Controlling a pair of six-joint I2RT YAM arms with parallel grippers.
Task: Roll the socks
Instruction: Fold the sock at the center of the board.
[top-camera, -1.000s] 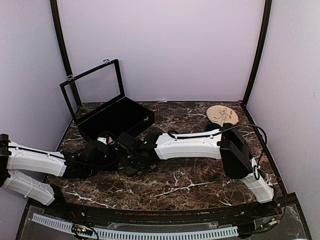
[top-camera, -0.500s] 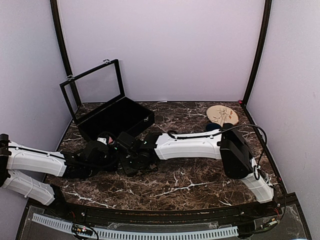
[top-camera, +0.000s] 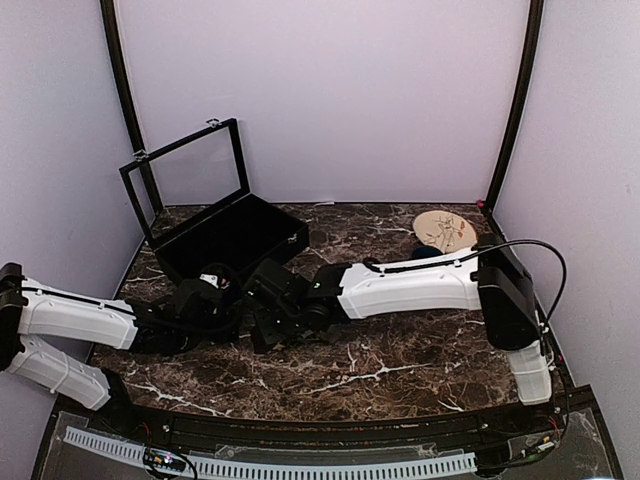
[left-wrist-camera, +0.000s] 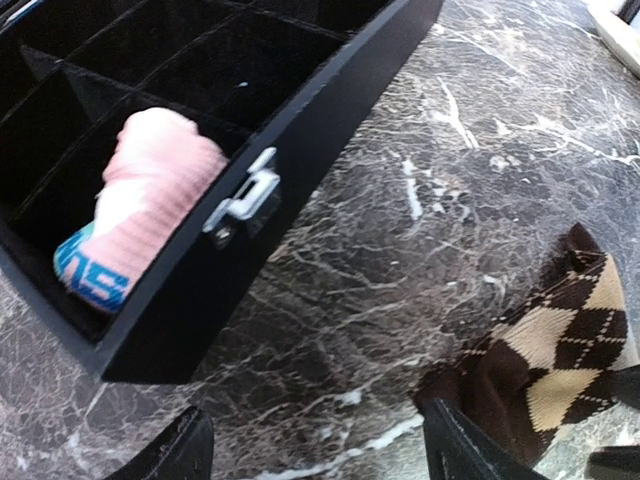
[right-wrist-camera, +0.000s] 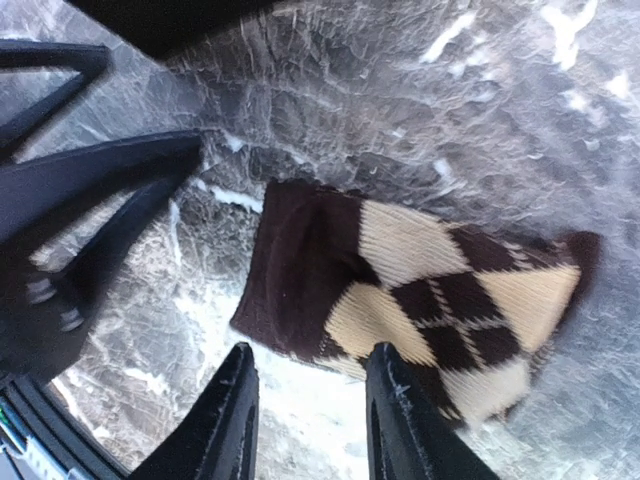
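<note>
Right gripper (right-wrist-camera: 308, 425), jaws apart, over the argyle sock (right-wrist-camera: 420, 300); left gripper (left-wrist-camera: 320, 455) likewise apart (pink sock (left-wrist-camera: 150, 200) in the case (left-wrist-camera: 310, 125))

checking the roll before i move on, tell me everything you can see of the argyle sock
The argyle sock is soft knit, dark brown with tan diamonds. It looks folded or rolled into a short, flattish bundle, with a plain dark end on one side and the patterned part on the other. It lies on the marble table, outside the black box. The right gripper hovers at its edge, jaws apart and not clamped on it.
</note>
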